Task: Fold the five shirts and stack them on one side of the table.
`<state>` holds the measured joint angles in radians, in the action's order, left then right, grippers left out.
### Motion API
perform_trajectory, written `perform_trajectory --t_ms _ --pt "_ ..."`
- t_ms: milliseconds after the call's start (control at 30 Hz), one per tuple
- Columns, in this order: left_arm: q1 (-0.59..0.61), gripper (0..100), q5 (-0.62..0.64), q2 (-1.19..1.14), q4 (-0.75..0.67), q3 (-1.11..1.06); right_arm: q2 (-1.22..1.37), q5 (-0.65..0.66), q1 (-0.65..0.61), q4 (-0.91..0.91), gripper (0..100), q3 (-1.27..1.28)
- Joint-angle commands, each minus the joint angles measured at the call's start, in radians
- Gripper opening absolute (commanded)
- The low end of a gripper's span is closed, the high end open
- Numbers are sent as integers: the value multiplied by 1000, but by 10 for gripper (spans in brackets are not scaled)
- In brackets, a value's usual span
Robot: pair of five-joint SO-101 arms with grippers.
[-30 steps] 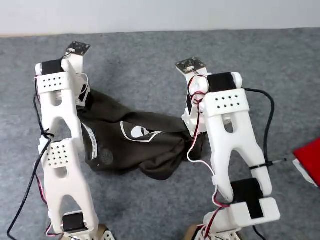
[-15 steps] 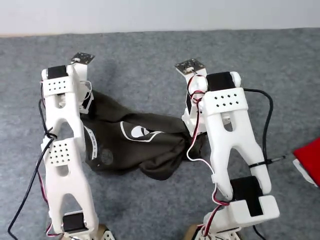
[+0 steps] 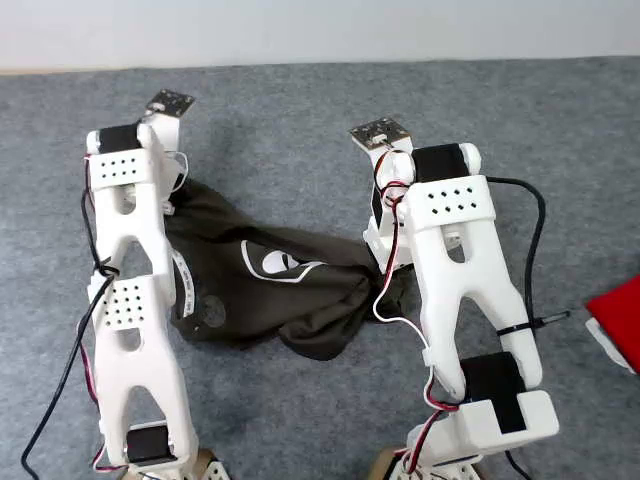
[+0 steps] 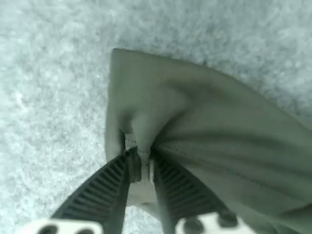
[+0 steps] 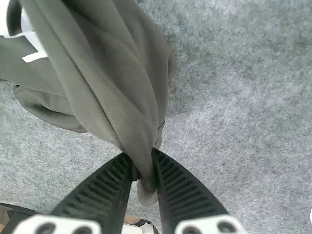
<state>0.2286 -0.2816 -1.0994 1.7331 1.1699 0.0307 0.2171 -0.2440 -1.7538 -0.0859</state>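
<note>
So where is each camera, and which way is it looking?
High view: fixed above, looking down at the grey table, the left arm, the right arm and the dark shirt held between them.
Left wrist view: rides the left arm, looking along the left pincer, which pinches a shirt corner over the table.
Right wrist view: rides the right arm, looking along the right pincer, shut on a bunched fold of shirt.
Shared: all three see the same shirt and table.

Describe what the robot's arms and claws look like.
The left arm and right arm are white plastic, with perforated panels and black motor blocks. Red, white and black wires trail along them. The left claw and right claw have black ribbed fingers.
</note>
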Motion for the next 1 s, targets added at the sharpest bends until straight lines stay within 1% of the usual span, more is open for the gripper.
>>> perform_trajectory --t_ms 0,133,367,467,533,700,833,967 --pt "2 2 46 46 23 44 -10 6 -2 -16 10 -60" --pt "-12 2 78 141 23 12 -10 6 -2 -16 10 -60" --pt "-77 2 104 331 23 -82 -10 6 -1 -16 10 -60" --pt "-68 2 120 371 20 -145 -10 6 2 -16 10 -60" --pt "-32 2 121 373 20 -173 -10 6 2 -16 10 -60" --pt "106 2 107 373 21 -220 -10 6 2 -16 10 -60" --pt "183 2 37 373 21 -266 -8 6 -2 -15 10 -60" --pt "236 2 3 373 20 -335 -8 9 -4 -7 10 -57"
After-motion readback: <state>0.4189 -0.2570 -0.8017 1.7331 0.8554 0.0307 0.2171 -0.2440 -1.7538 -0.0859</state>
